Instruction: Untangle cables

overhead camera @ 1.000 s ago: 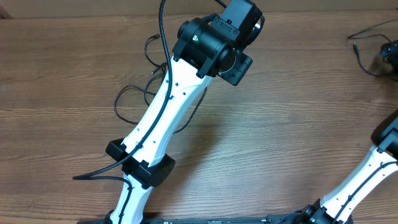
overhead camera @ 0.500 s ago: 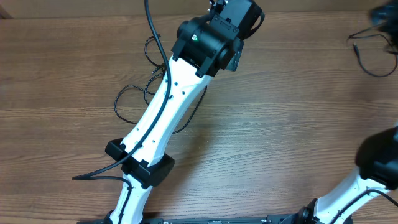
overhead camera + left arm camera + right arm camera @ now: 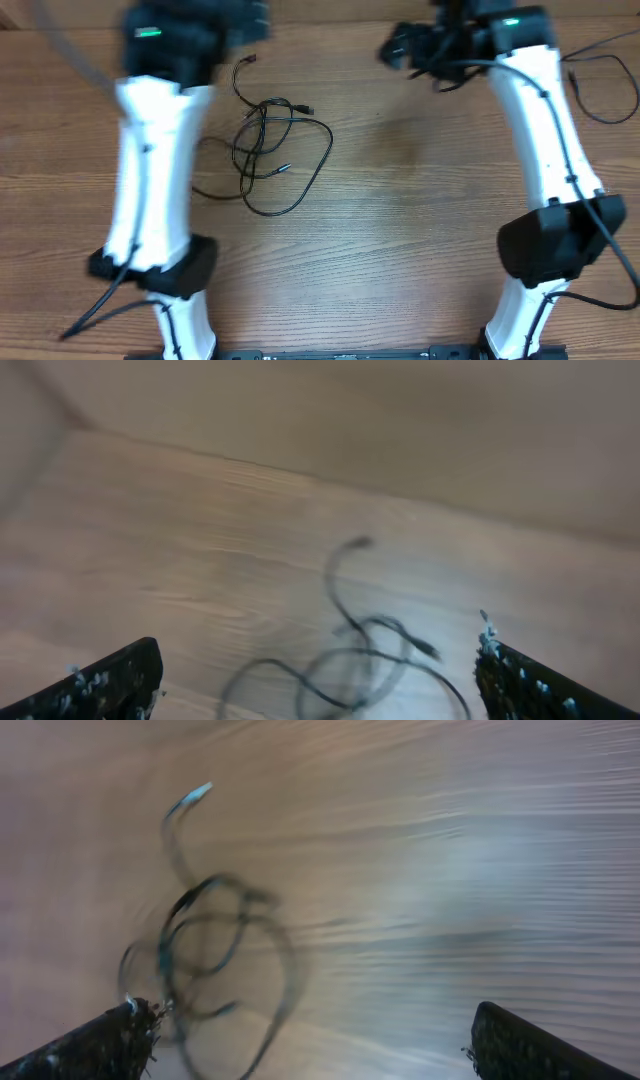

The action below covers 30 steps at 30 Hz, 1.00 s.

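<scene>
Overhead view: both arms are blurred. The left arm (image 3: 150, 180) and the right arm (image 3: 545, 130) rise on either side of the wooden table (image 3: 400, 230).
Cables (image 3: 270, 140): a loose black tangle lying flat on the wood between the two arms, nearer the left one and apart from both.
Left gripper (image 3: 318, 660): its fingers (image 3: 105, 682) are spread wide, one at each lower corner of the left wrist view. The tangle lies ahead of the tips and between them, somewhat toward the right-hand finger. One plug end curls away farther ahead.
Right gripper (image 3: 310, 1020): its fingers (image 3: 90, 1045) are also spread wide. The blurred tangle lies ahead, close to the left-hand finger in the right wrist view, its lowest loops just beside that tip. They do not touch it.
Single strand (image 3: 596, 117): a thin black cord near the table's far right edge, on the outer side of the right arm and well apart from the tangle.
In the way: seen from above, both wrist ends are too smeared to show the fingers.
</scene>
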Motion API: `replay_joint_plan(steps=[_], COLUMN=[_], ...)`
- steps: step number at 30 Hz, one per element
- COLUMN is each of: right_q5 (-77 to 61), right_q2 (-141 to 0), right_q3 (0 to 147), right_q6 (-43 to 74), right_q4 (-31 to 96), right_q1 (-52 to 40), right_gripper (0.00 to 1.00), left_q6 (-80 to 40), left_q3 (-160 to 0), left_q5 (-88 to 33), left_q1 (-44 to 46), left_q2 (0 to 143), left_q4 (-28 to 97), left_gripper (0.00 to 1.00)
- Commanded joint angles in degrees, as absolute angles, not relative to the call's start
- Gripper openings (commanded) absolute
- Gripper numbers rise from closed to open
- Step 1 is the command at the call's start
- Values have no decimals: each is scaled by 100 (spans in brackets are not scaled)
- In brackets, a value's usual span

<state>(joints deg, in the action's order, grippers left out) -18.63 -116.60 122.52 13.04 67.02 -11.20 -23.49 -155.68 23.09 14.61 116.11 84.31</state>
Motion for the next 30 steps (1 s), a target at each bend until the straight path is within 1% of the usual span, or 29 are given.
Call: replay_joint_plan(steps=[1,5,7,9,10,12,13,14,16,20,23,27,30], right_q5=[-1789,-1492,-1275,-1111,-1116,-1116,-1122,-1120,-1118,-1114,-1116,-722,-156], right_q2=[-11622,-11692,-11789,-11887,-11931,-11972,-11979,-11979,-11979,-11981,-11981,-11983,-11983], right_q3=[12221,12219,12204,12143,12079,11915,11806,11673,11428,10903,10508,10127,9817], right_q6=[1240,1509,1741,1975,2058,2261,2279,2279,2285,2471,2600,2593,2530], right_q4=[6696,6674,6615,6593,6580,6565,6541,6493,6427,6097,5524,4556,3695], right_q1=[-1752,-2545,-2875,-3131,-3247,-3483,-3601,-3723,-3988,-4447,-4722,-4921,-4947], right_gripper=[100,100,100,99,95,91,86,79,73,74,74,84,84], left_q6=[-2373,-2137,-2084,-1774,-1487,-1201,-1162,-1151,-1125,-1026,-1026,-1026,-1026], left_q3=[-15740,-15740,-15727,-15723,-15723,-15721,-15721,-15723,-15723,-15723,-15723,-15723,-15723], left_q5=[1741,829,508,14,-401,-1103,-1321,-1426,-1420,-1420,-1422,-1424,-1420], left_q1=[659,-266,-582,-777,-849,-928,-943,-943,-939,-937,-937,-937,-937], left_q2=[10989,10862,10877,10912,10940,10965,10965,10965,10965,10993,10993,10993,10993], left_q4=[8606,9056,9308,9424,9448,9424,9402,9384,9378,9397,9419,9461,9550], left_gripper=[100,100,100,100,100,100,100,100,100,100,100,100,100])
